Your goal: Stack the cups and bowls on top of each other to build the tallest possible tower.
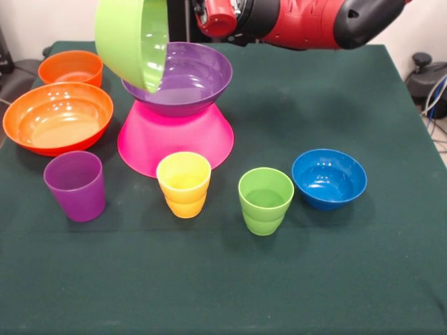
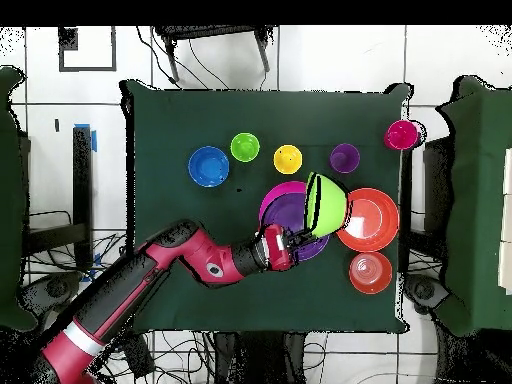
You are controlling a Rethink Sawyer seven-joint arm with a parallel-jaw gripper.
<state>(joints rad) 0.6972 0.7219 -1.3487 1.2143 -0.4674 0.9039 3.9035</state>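
I have the lime green bowl up in the air, tipped on its side so its mouth faces across toward the arm, its lower rim dipping into the purple bowl. The purple bowl sits upright on the inverted pink bowl, and those two make the tower so far. The end effector is closed on the lime bowl's rim; in the overhead view its black tips meet the bowl's edge, while the front view leaves the grip out, above its top edge.

I judge this to be the placing step for the third bowl: it is carried over the stack but not yet seated. My next move calls for deciding its attitude, either levelling it mouth-up to nest in the purple bowl or turning it mouth-down for more height, then centring it over the purple rim and lowering before I let go. Tilted as it is, a release now would likely let it roll off.

Out from the tower, the yellow cup stands just in front of the pink base, with the green cup and purple cup on either side. The blue bowl lies beyond the green cup, the large orange bowl and small orange bowl beside the tower. A pink cup sits at the bench corner, well apart.
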